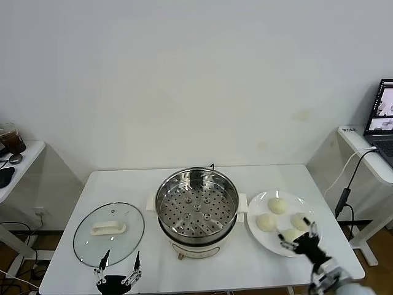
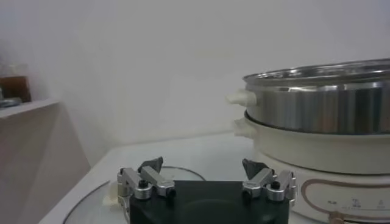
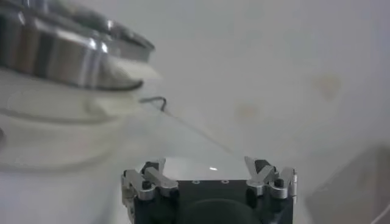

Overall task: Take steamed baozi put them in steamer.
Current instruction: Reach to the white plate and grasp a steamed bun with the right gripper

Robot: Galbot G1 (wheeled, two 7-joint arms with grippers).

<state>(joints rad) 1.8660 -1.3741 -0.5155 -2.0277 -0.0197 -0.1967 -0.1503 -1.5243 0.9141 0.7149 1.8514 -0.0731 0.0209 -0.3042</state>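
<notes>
Four cream-white baozi point(image 1: 277, 206) lie on a flat white plate point(image 1: 256, 210) at the right of the table. The steel steamer point(image 1: 196, 203) with its perforated tray stands mid-table and is empty; it also shows in the left wrist view point(image 2: 317, 103) and the right wrist view point(image 3: 55, 49). My right gripper point(image 1: 301, 241) is open, hovering at the plate's near edge just over the nearest baozi point(image 1: 288, 234); it holds nothing in its own view point(image 3: 210, 173). My left gripper point(image 1: 118, 268) is open and empty at the front left, by the glass lid; it shows in its own view point(image 2: 204, 173).
A round glass lid point(image 1: 108, 232) with a white handle lies left of the steamer. A side table point(image 1: 18, 161) with a cup stands at far left. A laptop point(image 1: 384, 117) and a hanging cable point(image 1: 344, 184) are at far right.
</notes>
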